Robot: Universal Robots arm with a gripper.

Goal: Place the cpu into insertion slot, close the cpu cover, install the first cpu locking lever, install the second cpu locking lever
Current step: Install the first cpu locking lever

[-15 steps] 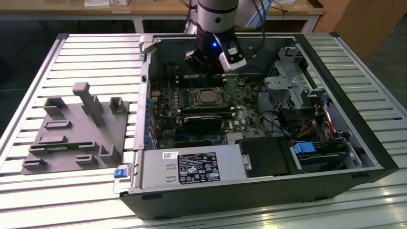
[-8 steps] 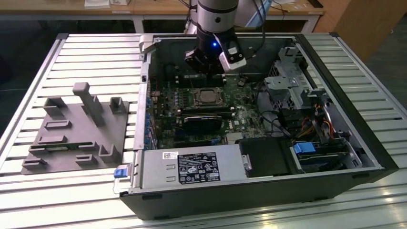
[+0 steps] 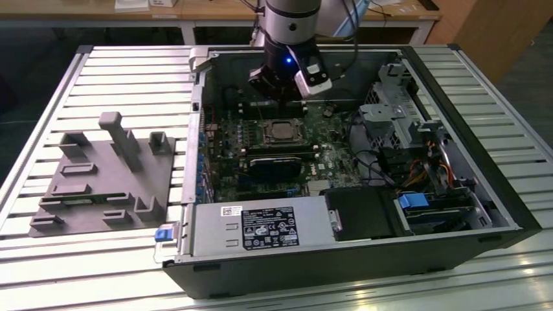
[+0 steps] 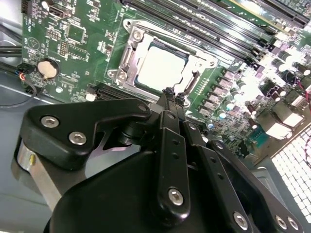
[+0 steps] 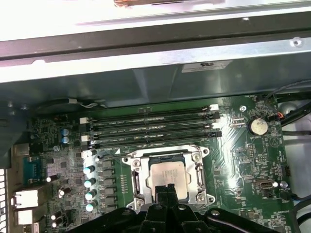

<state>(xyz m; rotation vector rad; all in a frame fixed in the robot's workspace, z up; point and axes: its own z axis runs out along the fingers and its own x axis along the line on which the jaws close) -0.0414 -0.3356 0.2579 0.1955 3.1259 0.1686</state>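
The cpu (image 5: 167,174) lies flat in the insertion slot (image 3: 278,132) on the green board, its silver top showing in both wrist views (image 4: 160,65). The cpu cover (image 5: 167,151), a silvery frame, lies down around the chip with its window over it (image 4: 167,34). One thin metal lever still stands up at one side of the socket (image 5: 200,174). My gripper (image 5: 165,190) hangs just above the socket's edge, shut, with nothing between its fingers (image 4: 168,99). In the exterior view the gripper (image 3: 281,94) is inside the open computer case, just behind the socket.
Long black memory slots (image 5: 150,128) run beside the socket, and a black card (image 3: 274,165) sits in front of it. A coin battery (image 5: 257,126), the drive cage (image 3: 389,110), the power supply (image 3: 250,227) and case walls surround the board. A grey fixture (image 3: 103,175) lies at the exterior view's left.
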